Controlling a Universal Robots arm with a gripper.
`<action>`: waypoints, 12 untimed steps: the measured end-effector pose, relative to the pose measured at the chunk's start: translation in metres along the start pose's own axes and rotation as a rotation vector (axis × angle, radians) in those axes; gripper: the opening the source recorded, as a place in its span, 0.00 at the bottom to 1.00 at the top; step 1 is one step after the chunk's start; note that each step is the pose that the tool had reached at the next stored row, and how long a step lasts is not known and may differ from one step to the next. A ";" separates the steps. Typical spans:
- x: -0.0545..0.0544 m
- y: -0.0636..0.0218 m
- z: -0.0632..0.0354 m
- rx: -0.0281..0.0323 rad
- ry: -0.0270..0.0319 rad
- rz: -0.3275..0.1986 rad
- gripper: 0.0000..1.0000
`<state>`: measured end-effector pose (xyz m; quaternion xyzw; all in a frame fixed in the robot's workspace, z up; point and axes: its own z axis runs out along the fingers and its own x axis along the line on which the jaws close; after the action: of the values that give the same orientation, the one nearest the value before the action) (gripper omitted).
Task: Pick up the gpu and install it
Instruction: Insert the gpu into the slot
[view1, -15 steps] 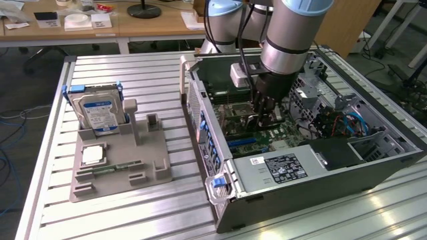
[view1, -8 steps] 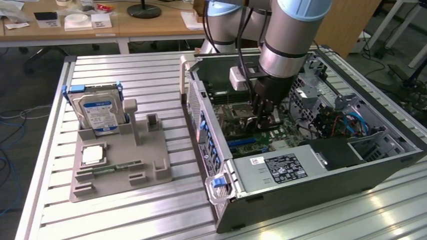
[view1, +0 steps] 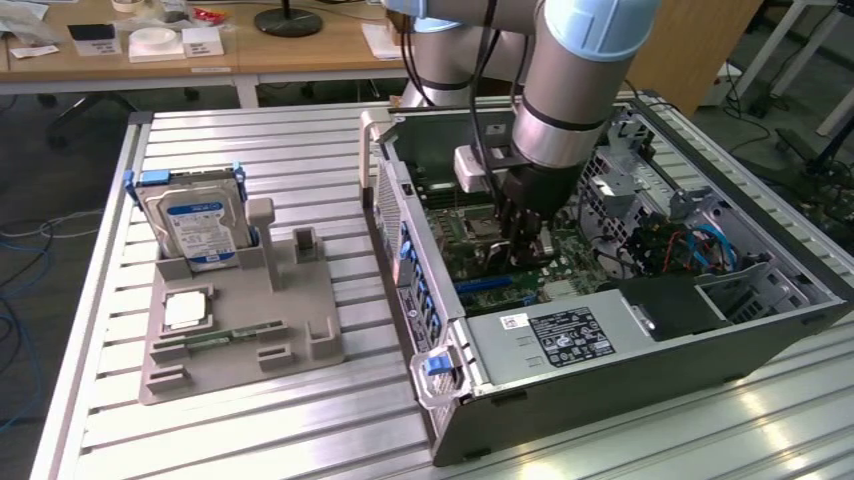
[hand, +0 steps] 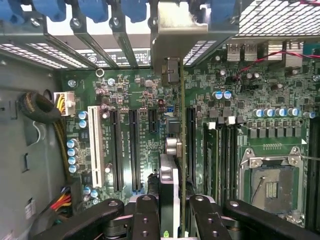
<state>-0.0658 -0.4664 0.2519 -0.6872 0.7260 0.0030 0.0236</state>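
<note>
Blue-and-white label on the hard drive (view1: 200, 228), print too small to read, black label with white print on the power supply (view1: 571, 337), also unreadable, no other legible text

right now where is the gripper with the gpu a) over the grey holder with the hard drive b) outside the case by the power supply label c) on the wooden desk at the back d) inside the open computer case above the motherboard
d: the gripper reaches down inside the open computer case, and the wrist view shows the gpu edge-on between its fingers, over the motherboard slots.
</note>
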 end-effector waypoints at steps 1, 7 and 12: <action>0.000 0.0005 0.0010 0.0000 0.0001 0.000 0.28; 0.000 0.0039 0.0039 -0.0002 0.0001 0.000 0.28; 0.000 0.0050 0.0044 -0.0035 0.0002 0.000 0.28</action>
<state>-0.0706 -0.4664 0.2474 -0.6871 0.7262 0.0043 0.0224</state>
